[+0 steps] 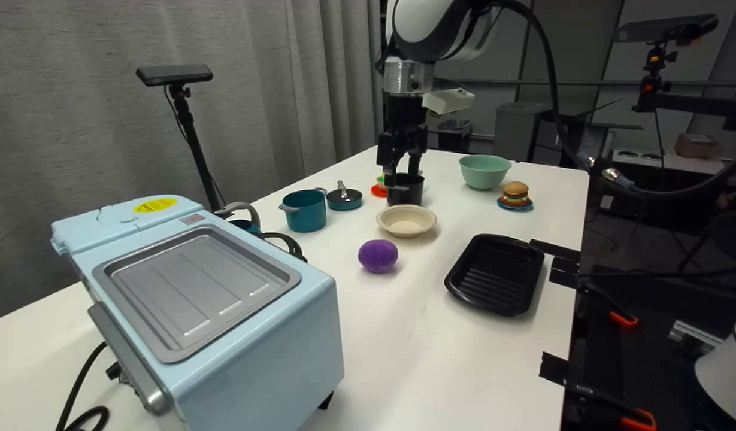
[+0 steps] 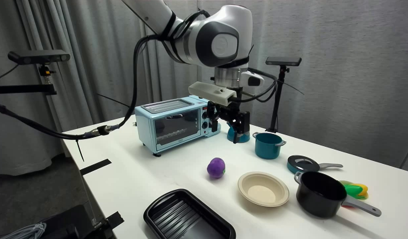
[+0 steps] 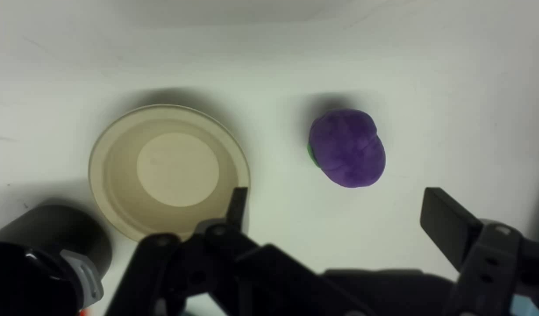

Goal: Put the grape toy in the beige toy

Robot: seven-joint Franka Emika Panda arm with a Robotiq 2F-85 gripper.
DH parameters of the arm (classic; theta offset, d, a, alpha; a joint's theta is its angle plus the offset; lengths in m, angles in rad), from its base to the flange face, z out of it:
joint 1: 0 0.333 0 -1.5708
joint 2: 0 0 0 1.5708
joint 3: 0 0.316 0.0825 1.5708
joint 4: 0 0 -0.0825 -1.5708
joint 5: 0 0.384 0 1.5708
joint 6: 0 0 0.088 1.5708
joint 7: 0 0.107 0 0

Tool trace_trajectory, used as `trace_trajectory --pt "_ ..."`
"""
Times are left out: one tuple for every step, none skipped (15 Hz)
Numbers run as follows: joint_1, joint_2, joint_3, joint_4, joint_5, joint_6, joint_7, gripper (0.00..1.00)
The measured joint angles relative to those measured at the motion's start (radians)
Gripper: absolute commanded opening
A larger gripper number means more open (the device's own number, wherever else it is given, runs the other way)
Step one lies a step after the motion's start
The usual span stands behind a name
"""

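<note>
Nearest the camera in an exterior view, a light-blue toaster oven is standing on the white table. Beyond it, the grape toy is resting directly on the table, near the beige toy and not touching it; the beige toy is holding nothing. The gripper is hanging above the table, its two fingers standing wide apart and grasping nothing. In the wrist view, the grape toy is lying almost midway across the finger gap, yet beyond the line of the fingertips, towards that view's upper edge; the coming grasp is presumably turning on this offset, together with the descent to be made. The grape toy's slightly longer axis is running obliquely, from upper left to lower right, across the line along which the fingers would be closing; its nearly round form is probably making a wrist turn unnecessary. To the left in the same view, the beige toy is lying partly behind one finger, so clearance at its rim is likely to be mattering. Grasp and placement are both awaiting completion.
</note>
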Motion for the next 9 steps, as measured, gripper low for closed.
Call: trace_trajectory --pt "0.0 0.02 0.003 0.012 0.006 0.0 -0.012 1.0" --pt "0.0 0.041 0.007 0.024 0.015 0.0 -0.024 1.0" --pt "0.0 0.064 0.011 0.035 0.029 0.0 -0.04 1.0" --pt "0.0 0.089 0.016 0.046 0.046 0.0 -0.059 1.0" --pt "0.0 0.116 0.02 0.058 0.063 0.0 -0.078 1.0" --pt "-0.001 0.143 0.025 0.069 0.079 0.0 -0.097 1.0" --pt "-0.002 0.172 0.03 0.082 0.089 0.0 -0.112 1.0" --pt "-0.004 0.2 0.035 0.094 0.096 0.0 -0.124 1.0" --pt "-0.007 0.227 0.038 0.107 0.098 0.0 -0.131 1.0"
